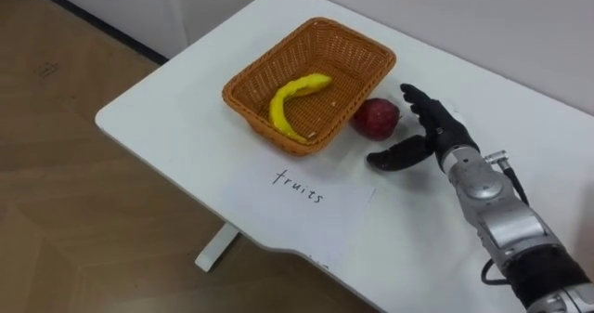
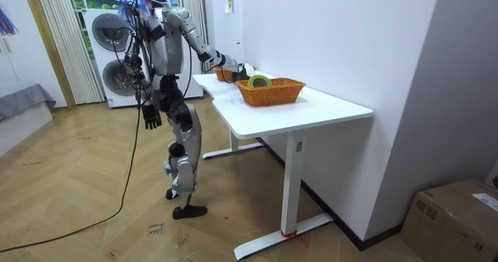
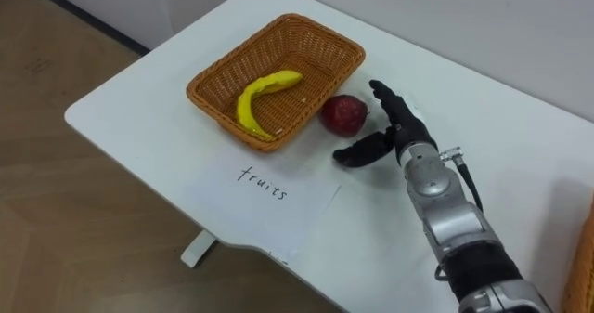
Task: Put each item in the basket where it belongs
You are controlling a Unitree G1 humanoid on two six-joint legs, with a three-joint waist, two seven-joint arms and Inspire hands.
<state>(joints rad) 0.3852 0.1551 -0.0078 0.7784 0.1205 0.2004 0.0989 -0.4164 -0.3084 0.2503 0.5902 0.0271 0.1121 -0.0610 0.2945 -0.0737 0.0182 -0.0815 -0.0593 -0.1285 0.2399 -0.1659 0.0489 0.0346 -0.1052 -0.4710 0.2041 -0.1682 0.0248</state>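
A woven fruit basket (image 1: 364, 45) stands on the white table (image 1: 176, 99) with a yellow banana (image 1: 290, 97) lying in it. A dark red apple (image 1: 376, 118) rests on the table, touching the basket's right side. My right hand (image 1: 436, 135) is open just right of the apple, its fingers stretched past it and its thumb spread low in front; it does not hold the fruit. In the room view my left hand (image 2: 149, 117) hangs at my side while I stand at the table's long front side.
A paper sheet marked "fruits" (image 1: 302, 188) lies in front of the basket near the table edge. In the room view a second woven basket (image 2: 272, 92) with a greenish roll (image 2: 259, 80) in it stands further along the table. A wall runs behind the table.
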